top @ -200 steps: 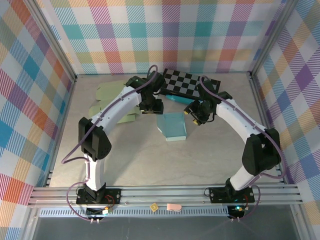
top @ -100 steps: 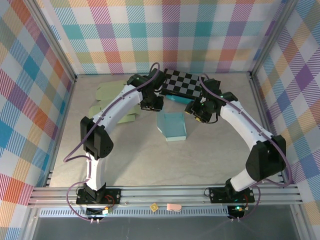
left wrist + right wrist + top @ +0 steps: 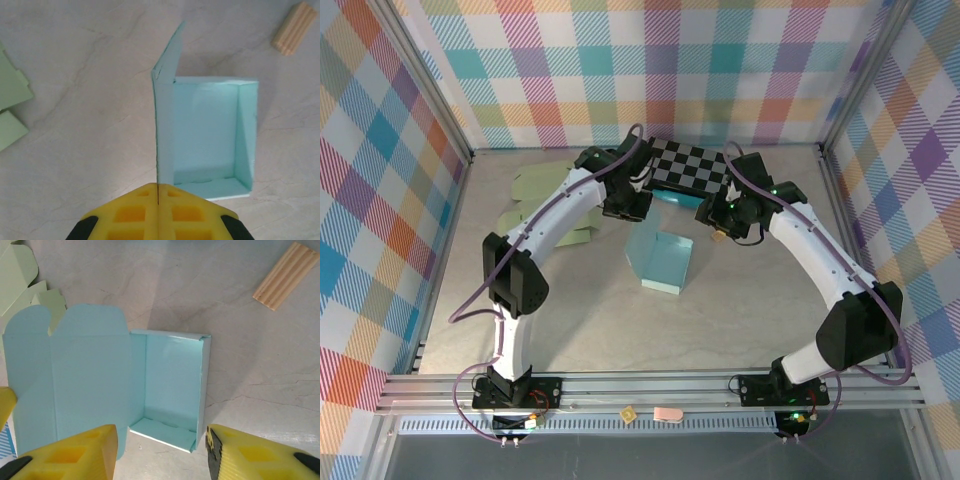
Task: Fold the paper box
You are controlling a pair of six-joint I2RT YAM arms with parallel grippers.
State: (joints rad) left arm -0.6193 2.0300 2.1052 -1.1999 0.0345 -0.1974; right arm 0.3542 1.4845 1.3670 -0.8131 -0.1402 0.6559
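The paper box [image 3: 660,262] lies on the table about midway between the two arms, and it is here that the change is found. A second ago it lay low, with its lid panel [image 3: 75,380] already standing steeply. Now that panel is still raised on edge along the box's left side, and the open tray is exposed beside it.

Just beyond the box, the left gripper [image 3: 157,192] has been brought from partly open to fully closed. Its yellow fingers are pinched on the free edge of the lid panel, which is seen edge-on from the left wrist. At the box's far right, the right gripper [image 3: 162,447] is held open. Its fingers straddle the tray and nothing is gripped or touched.

From this it is judged that the fold has begun. The lid is under control and can be swung over the tray, while the side walls already stand. The tucking of the rounded flaps is not yet done.

No brand, label or writing can be read anywhere. The box is plain pale blue. The green paper cutouts [image 3: 535,187] to the left of the box are blank. The ribbed wooden block [image 3: 285,282] beyond the box is unmarked. The checkerboard [image 3: 685,165], farther behind the box, carries only black and white squares.
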